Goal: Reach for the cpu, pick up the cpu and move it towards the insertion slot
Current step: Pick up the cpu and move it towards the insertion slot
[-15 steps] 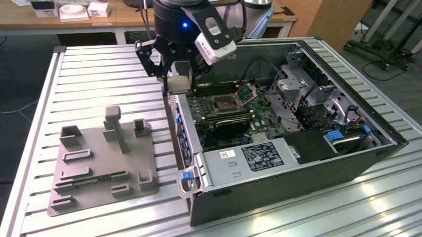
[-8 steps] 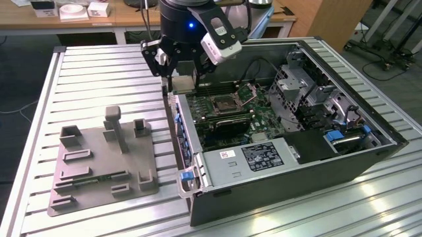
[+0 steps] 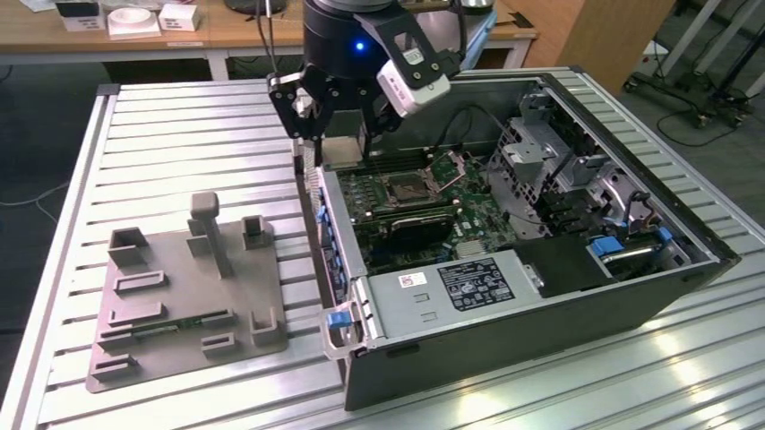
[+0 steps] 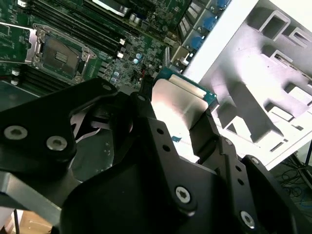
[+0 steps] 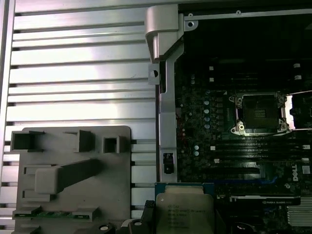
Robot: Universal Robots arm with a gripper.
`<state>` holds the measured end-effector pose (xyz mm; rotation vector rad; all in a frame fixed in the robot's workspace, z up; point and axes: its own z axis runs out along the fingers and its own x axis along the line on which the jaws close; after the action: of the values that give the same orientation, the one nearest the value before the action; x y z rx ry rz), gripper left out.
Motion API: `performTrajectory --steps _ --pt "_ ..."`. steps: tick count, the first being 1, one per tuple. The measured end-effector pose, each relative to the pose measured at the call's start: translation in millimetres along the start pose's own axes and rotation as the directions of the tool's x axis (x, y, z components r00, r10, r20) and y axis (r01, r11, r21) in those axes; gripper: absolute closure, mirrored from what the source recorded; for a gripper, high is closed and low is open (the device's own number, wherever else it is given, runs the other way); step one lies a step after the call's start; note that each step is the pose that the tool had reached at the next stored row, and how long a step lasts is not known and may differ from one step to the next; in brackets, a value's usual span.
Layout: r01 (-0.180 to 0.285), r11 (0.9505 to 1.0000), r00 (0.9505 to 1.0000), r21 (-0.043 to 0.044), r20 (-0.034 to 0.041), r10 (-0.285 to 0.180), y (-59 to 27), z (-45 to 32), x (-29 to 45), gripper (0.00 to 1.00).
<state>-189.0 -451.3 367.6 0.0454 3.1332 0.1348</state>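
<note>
Closest to the lens in the second wrist view, we saw the black gripper (image 4: 183, 124) with its jaws clamped on the cpu (image 4: 178, 105), whose silvery top caught the light at the frame's centre. In the first wrist view the cpu (image 5: 185, 212) sat at the bottom centre, over the edge of the open computer case (image 5: 165, 97). We found the insertion slot (image 5: 257, 113) at centre right there, its dark middle uncovered and its metal retaining frame (image 5: 298, 111) swung aside. In the exterior view the gripper (image 3: 340, 134) hung at upper centre above the case wall, with the grey plastic fixture (image 3: 179, 291) at lower left on the ribbed counter (image 3: 179, 134).
</note>
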Motion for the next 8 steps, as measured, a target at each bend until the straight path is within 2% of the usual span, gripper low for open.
performTrajectory --steps 8 --pt "0.000 1.0000 1.0000 0.0000 0.0000 0.000 0.2 0.7 -8.6 0.45"
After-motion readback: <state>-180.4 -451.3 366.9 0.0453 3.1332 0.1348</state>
